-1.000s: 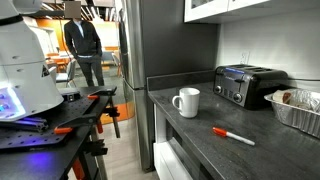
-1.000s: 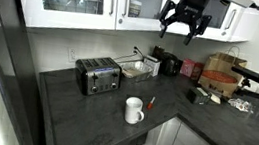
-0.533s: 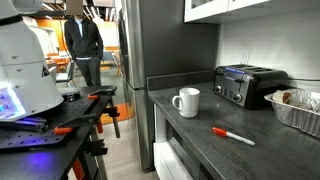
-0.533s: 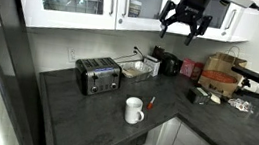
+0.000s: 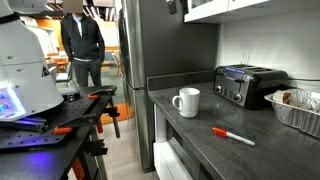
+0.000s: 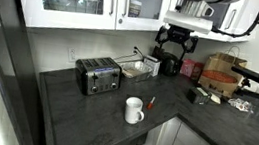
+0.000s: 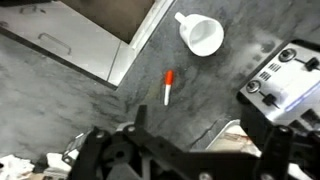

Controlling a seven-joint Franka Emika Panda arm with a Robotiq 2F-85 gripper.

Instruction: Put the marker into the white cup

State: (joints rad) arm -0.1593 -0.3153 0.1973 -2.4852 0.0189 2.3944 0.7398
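The marker [image 5: 232,135] was seen lying flat on the dark counter [image 5: 262,150], near the front edge and touching nothing. Its red-capped end was turned towards the white cup [image 5: 187,101], which stood upright on the same counter, well apart from the marker, with its handle on the side away from the toaster [image 5: 245,84]. A foil tray [image 5: 295,108] was placed beside the toaster, against the wall.

In an exterior view the gripper [image 6: 173,62] was held high above the counter [image 6: 83,117], in front of the wall cabinets [image 6: 73,0], well clear of the cup [image 6: 135,111] and the toaster [image 6: 97,76]. Its fingers were spread wide and nothing was held between them.

In the wrist view the gripper [image 7: 190,140] was shown coming in from the bottom edge, its two dark fingers [image 7: 110,155] set far apart. Below it the marker [image 7: 168,88] was seen alone on the grey surface (red cap uppermost in that picture), with the cup [image 7: 202,35] beyond it and the toaster [image 7: 285,80] off to one side.

A person [image 5: 80,40] was standing in the background, away from the counter.
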